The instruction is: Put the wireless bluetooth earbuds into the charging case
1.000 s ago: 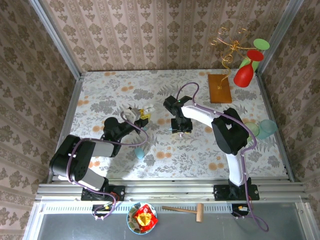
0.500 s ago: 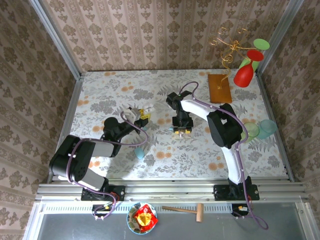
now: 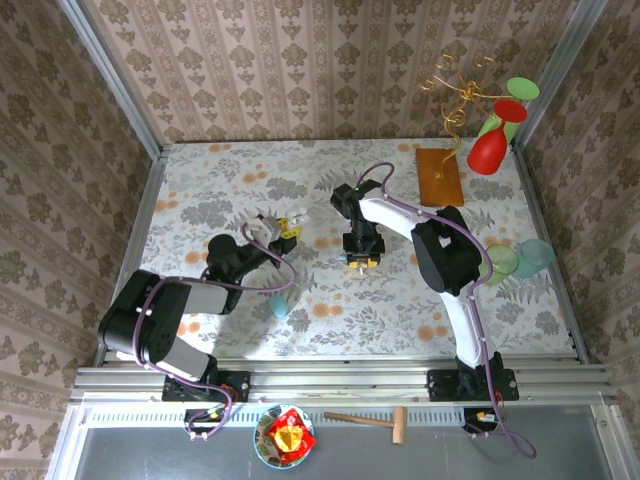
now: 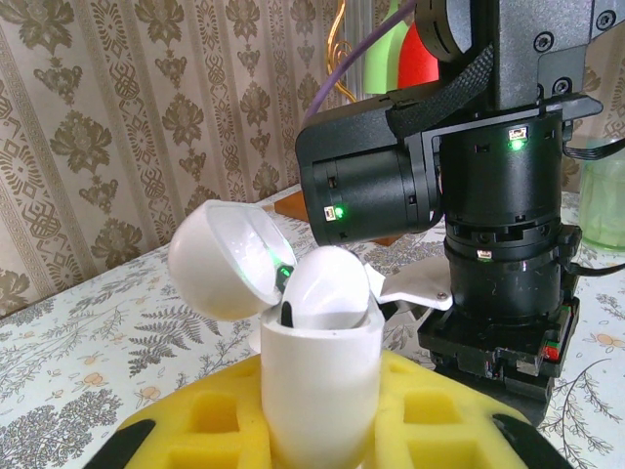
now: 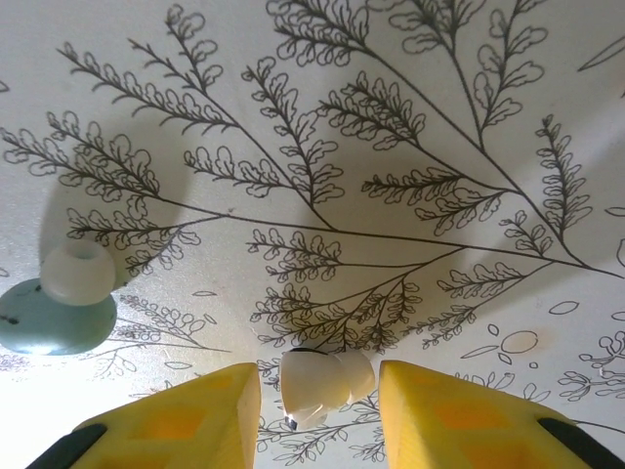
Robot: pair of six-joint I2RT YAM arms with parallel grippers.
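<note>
On the left, the left gripper was pressed tight on the white charging case. It held the case standing up, with its lid tipped open to one side. A round white lump sat in the mouth of the case, and I could not tell if it was an earbud.

Further right, the right gripper pointed straight down at the desk. A pale blue earbud lay off to one side, well apart from it. A white earbud lay on the desk right between the two yellow fingers. The fingers stood a little apart, one on each side of it. I saw a thin gap on one side, so it was not pinched yet.

I thought the job right then was to pick up that tiny white earbud. To do it well, the gripper should close slowly, with the earbud in the middle. It looked small, smooth and round, so it could slip or roll away. A soft squeeze would be enough, then a straight lift up.
</note>
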